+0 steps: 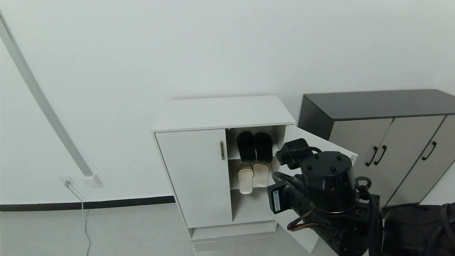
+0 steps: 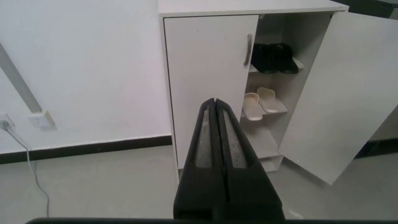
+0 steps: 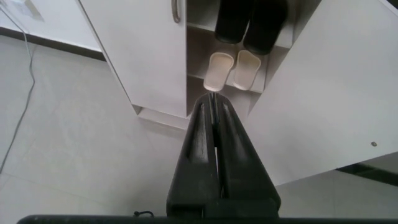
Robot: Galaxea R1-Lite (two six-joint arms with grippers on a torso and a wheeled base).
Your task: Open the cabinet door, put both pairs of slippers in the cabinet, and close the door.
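left gripper [image 2: 214, 102], right gripper [image 3: 213, 99] closed, empty; slippers [image 1: 263, 146] shelved, door [image 2: 348, 93] open; head view adds grey cabinet [image 1: 373, 103].

Black arm [image 1: 330, 199], round screwed joint cap [image 1: 328, 169], white label [image 1: 276, 200], orange-yellow cables [image 1: 302, 221]

No text, number or sign could be read anywhere. A small white label [image 1: 276, 201] sat on the black right arm [image 1: 325, 185] in the head view, but its print was too small to make out.
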